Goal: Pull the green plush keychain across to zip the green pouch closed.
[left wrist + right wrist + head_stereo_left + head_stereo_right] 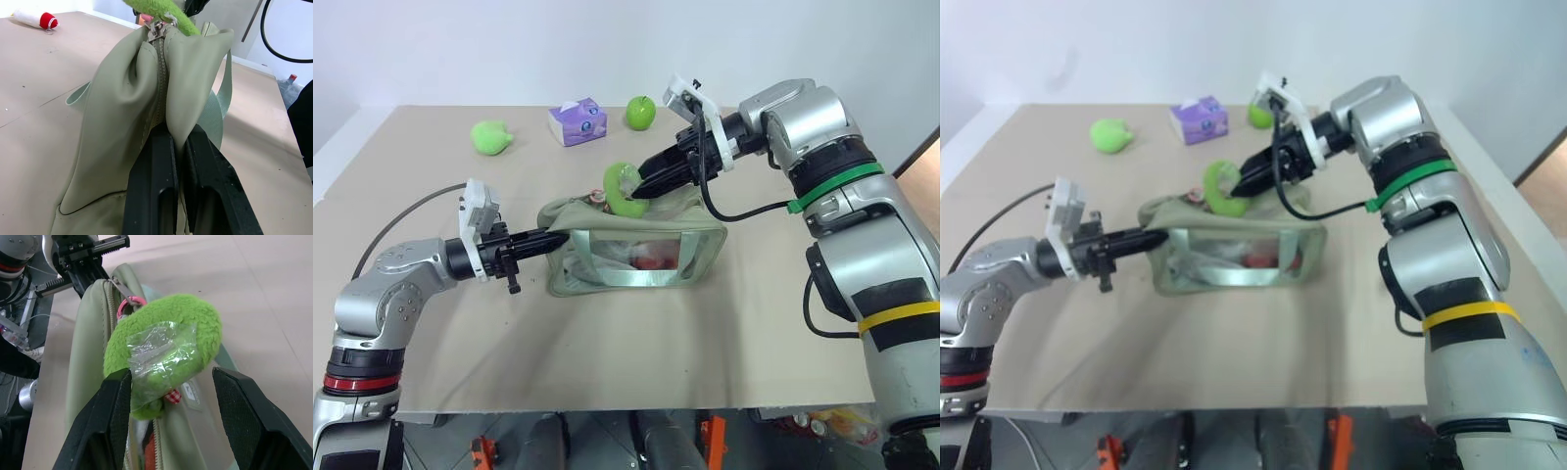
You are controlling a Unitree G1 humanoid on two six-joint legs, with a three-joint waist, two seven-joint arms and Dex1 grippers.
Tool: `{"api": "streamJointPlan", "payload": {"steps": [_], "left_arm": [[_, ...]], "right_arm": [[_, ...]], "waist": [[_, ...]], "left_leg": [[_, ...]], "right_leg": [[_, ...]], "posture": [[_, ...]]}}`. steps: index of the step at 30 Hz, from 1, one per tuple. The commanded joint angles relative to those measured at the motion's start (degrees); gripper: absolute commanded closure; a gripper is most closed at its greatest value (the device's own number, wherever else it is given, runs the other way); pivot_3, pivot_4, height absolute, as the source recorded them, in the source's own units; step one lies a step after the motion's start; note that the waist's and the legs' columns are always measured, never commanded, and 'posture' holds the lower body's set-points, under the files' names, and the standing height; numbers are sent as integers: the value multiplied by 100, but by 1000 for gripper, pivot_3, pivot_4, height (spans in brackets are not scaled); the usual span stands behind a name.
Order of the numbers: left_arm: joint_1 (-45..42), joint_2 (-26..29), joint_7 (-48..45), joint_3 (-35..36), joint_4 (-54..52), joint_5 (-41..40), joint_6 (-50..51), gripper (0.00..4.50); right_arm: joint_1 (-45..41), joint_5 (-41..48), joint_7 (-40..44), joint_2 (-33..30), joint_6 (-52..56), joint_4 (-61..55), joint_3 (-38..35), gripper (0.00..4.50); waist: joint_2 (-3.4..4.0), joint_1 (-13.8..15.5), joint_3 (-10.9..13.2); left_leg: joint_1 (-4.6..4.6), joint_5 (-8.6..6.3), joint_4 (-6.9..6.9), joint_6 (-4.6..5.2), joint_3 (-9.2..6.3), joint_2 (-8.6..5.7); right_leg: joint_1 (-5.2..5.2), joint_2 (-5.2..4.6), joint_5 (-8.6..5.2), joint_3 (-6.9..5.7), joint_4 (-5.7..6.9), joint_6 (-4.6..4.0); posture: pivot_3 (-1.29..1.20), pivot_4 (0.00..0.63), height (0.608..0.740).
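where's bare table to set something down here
Free: the near strip of the table in front of the green pouch, and the far left corner beyond the plush blob. Crowded: the back row of blob, tissue pack and apple.

You're in a lab test bay: bare beige tabletop (773,352), plain white wall (460,49), loose cable (396,220).

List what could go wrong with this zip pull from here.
1. The right tool stands open around the green plush keychain; closing on soft fuzz alone, it may slip off when pulled.
2. The left tool pinches only a fold at the green pouch end; that fabric could slide free, and the pouch would drag along instead of zipping.
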Motion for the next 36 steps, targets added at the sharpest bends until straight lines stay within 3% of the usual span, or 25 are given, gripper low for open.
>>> {"api": "streamJointPlan", "payload": {"steps": [1,2,8,9,23,36], "left_arm": [[16,-31,-1,-110,-123,23,-16,4500],[21,-29,1,-103,-118,25,-19,4500],[52,-34,8,-110,-108,33,-24,4500],[51,-38,6,-117,-101,36,-27,4500],[-102,-138,-105,-269,133,137,-90,4500],[-141,-84,-214,-372,220,110,-109,4500]], "right_arm": [[-275,-134,265,61,-216,154,-317,1818],[-282,-184,265,86,-268,218,-383,2348],[-268,-487,265,134,-427,398,-659,4326],[-268,-517,265,132,-435,408,-689,4475],[-353,-757,265,-574,-751,206,-1017,4475],[1010,89,265,-2707,-445,-2475,-1050,4475]], "waist": [[0,0,0],[0,0,0],[0,0,0],[0,0,0],[0,13,0],[11,73,5]], "left_leg": [[0,0,0,0,-1,0],[-1,0,0,0,-1,0],[0,0,0,0,-1,0],[0,0,0,0,-1,0],[-2,0,0,0,-2,-7],[-10,0,-2,-1,9,-7]], "right_leg": [[0,0,0,-1,0,1],[0,0,0,-1,0,0],[1,0,1,-1,0,1],[1,0,1,-1,0,1],[2,-6,0,-1,-2,0],[-2,-14,-10,-1,-10,3]], "posture": [[0,150,740],[0,150,740],[0,150,740],[0,150,740],[0,150,740],[0,150,740]]}}
